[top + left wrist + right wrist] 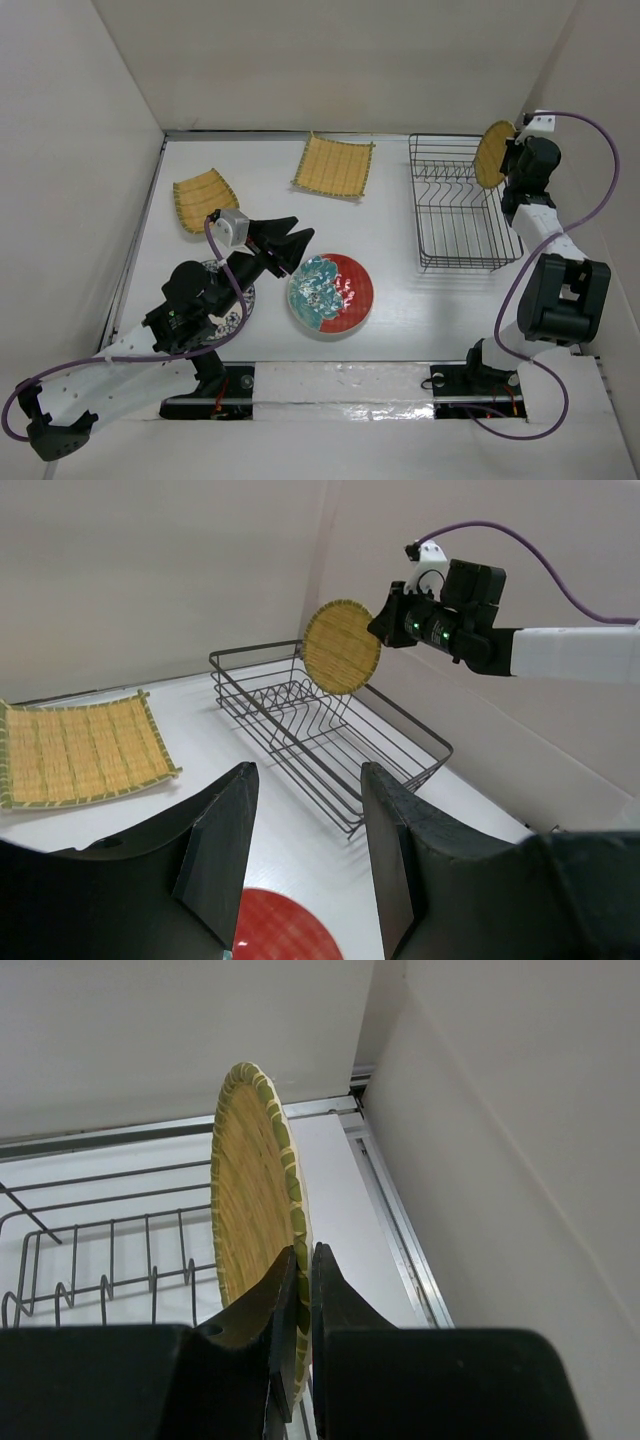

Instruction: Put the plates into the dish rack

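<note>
- Now the right pincer [303, 1300] is squeezing the small yellow plate [255, 1190] by its rim, holding it up on edge.
- The dish rack [415, 200] is sitting just below that pincer.
- The left pincer [305, 775] is hanging with jaws apart, gripping nothing.
- The red plate [345, 290] is lying on the desk [390, 330] just under the left pincer.

The left arm [120, 355] and right arm [540, 225] pair white link shells with black joint housings, each with a looping purple cable [607, 170]. The left gripper [308, 780] and right gripper [305, 1270] each carry 2 black wedge-shaped fingers [225, 845].
</note>
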